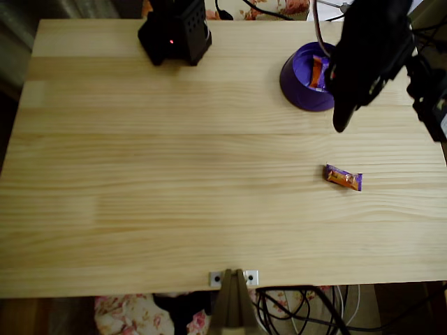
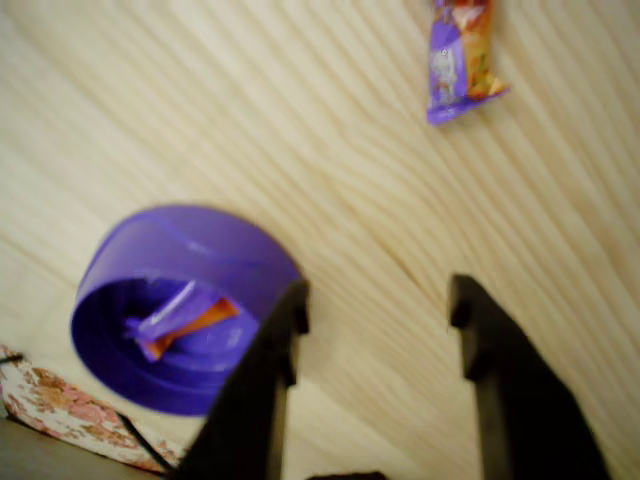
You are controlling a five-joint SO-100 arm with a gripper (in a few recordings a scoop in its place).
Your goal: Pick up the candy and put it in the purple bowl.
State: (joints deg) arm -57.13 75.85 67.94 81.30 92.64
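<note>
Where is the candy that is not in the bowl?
In the overhead view the candy lies on the table at right, below the purple bowl.

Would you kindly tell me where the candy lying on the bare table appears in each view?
Overhead view: candy on the table, lower right, below the purple bowl.
Wrist view: candy on the table at the top edge, right of centre.
Shared landmark: purple bowl, holding a second candy.

1 candy in bowl; twin on table.
</note>
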